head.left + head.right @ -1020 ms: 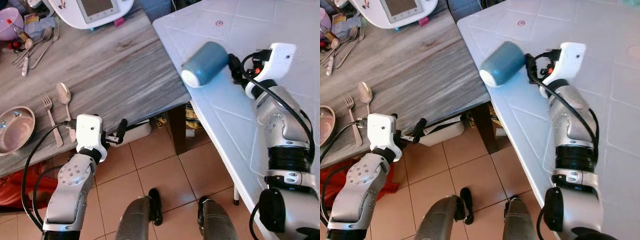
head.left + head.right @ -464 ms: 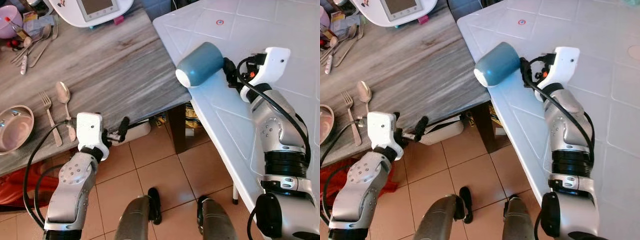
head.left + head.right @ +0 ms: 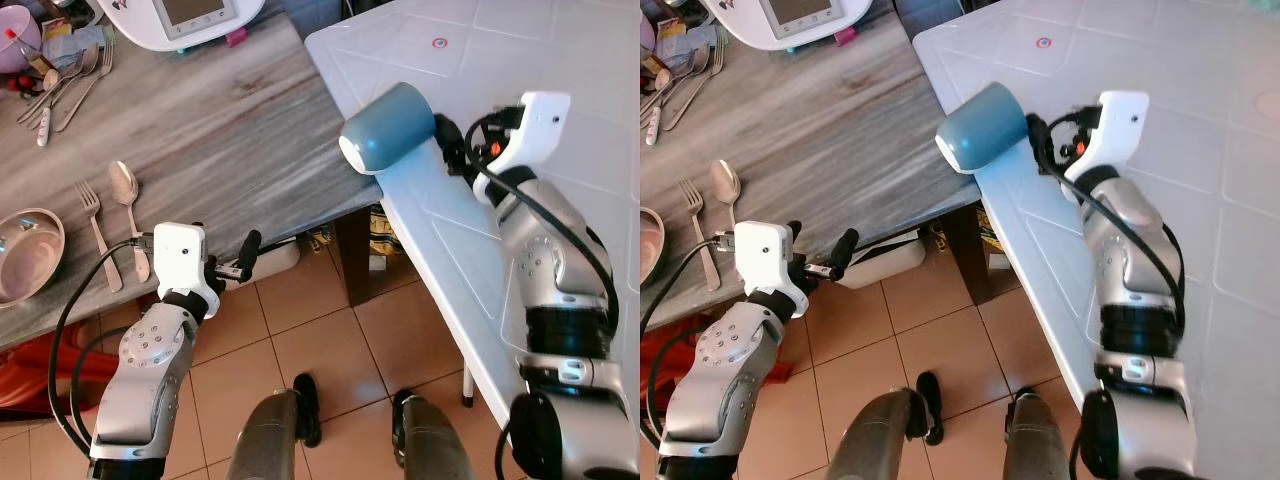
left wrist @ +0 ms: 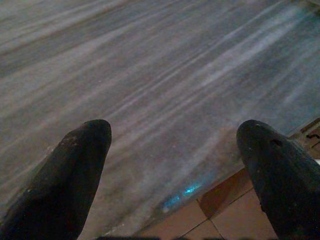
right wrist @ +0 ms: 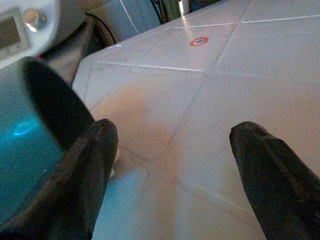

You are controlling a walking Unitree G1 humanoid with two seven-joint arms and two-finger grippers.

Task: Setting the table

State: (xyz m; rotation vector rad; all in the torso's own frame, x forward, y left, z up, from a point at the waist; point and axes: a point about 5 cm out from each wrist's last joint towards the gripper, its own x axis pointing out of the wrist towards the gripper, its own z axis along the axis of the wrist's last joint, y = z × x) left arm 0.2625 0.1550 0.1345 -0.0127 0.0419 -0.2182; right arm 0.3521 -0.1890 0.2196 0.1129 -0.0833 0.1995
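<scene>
Cup (image 3: 388,128) is lying on its side at the corner of the white table (image 3: 560,60), its pale base overhanging toward the wood table (image 3: 200,130). It is looking rigid, glazed, probably slippery and breakable — gripping across the rim or body seems safest. Right gripper (image 5: 170,165) is sitting spread wide at the cup's mouth, one finger (image 5: 82,175) touching it — pinching nothing. Left gripper (image 4: 175,160) is hovering spread, empty, by the wood table's edge.
</scene>
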